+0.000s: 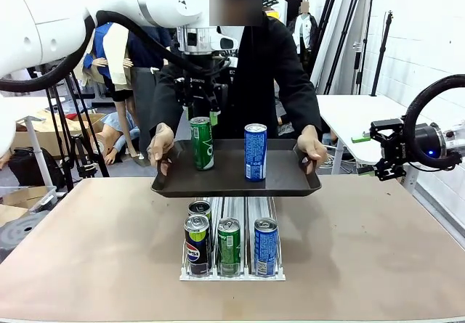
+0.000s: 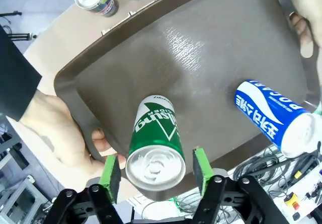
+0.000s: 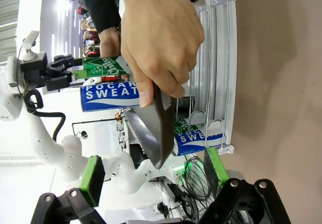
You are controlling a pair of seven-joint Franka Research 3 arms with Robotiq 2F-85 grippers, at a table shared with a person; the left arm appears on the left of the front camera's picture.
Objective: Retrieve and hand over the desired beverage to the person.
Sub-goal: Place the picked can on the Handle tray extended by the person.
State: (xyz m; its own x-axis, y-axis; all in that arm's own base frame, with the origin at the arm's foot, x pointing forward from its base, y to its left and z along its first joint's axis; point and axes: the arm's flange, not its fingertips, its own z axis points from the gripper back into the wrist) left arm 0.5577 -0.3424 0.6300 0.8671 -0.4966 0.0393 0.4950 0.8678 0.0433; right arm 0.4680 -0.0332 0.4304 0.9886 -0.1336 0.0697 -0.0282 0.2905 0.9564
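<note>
Across the table [image 1: 378, 250] from the robot stands the person [image 1: 263, 76] in a black jacket, holding a dark tray [image 1: 236, 181] level above the table with one hand [image 1: 160, 146] at each end. Below the tray, on the table, sits a white can rack [image 1: 232, 268] with three cans in its front row and one more behind.

On the tray stand two cans, both upright and well apart: a green can [image 1: 202, 143] toward the robot's left end and a blue can [image 1: 255, 152] near the middle.

Just above the green can hangs the left gripper [image 1: 200, 111]. Seen from the left wrist, green pads [image 2: 110, 171] flank the can's silver top, with a sliver of gap on each side, so apparently parted most of the way and no longer clamping; cannot tell for certain whether either pad touches. Off to the right of the tray, well apart, waits the right gripper [image 3: 151, 176], spread wide with nothing between its fingers.

Judging by this: the drink fetched and set down on the tray, the handover all but done. Left to do, probably: letting go fully and lifting the arm clear of the tray.
</note>
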